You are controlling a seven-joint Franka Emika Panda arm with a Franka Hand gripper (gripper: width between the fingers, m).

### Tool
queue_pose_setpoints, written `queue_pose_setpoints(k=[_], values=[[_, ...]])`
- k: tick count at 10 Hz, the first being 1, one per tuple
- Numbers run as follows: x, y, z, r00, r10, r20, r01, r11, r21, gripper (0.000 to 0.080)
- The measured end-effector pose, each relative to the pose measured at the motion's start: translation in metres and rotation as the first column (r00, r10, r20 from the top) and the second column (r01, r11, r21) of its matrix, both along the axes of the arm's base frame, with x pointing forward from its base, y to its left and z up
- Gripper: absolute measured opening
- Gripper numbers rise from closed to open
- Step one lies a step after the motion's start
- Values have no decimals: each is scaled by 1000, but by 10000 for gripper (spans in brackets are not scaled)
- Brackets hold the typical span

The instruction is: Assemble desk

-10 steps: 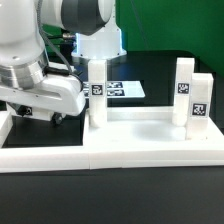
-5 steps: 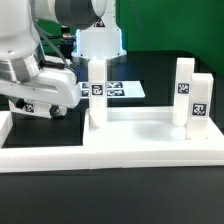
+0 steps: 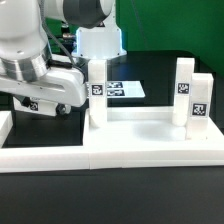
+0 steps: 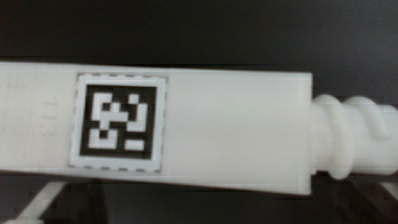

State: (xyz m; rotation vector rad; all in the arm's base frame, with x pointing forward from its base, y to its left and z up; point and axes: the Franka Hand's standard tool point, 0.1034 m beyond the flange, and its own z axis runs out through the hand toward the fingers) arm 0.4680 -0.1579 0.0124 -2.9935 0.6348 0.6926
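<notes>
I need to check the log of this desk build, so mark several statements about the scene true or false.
1. Three leg blocks stand upright on the tabletop: one beside the arm and a pair. True.
2. The marker board lies in front of the tabletop, nearest the camera. False: it lies behind it, on the dark table.
3. The wrist view shows a fourth leg block close up, bearing a tag, with a ridged stub at one end. True.
4. The pair of upright leg blocks stands at the exterior view's left. False: the pair is at its right.
</notes>
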Motion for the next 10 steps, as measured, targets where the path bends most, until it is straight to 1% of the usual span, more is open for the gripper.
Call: queue_pose_setpoints(k=[1, 2, 3, 4, 5, 6, 10], values=[[0, 0, 0, 1000, 0, 0, 0, 1000, 0, 649], [2, 8, 8, 1000, -28, -5, 28, 999, 29, 649], [1, 16, 13, 989, -149, 2, 149, 986, 78, 649], [-4, 17, 18, 977, -214, -22, 215, 969, 126, 649], [-7, 18, 23, 969, -242, -52, 248, 956, 155, 649], [-3, 24, 26, 970, -237, -59, 244, 956, 161, 649], [-4, 22, 24, 969, -239, -58, 245, 957, 158, 649]])
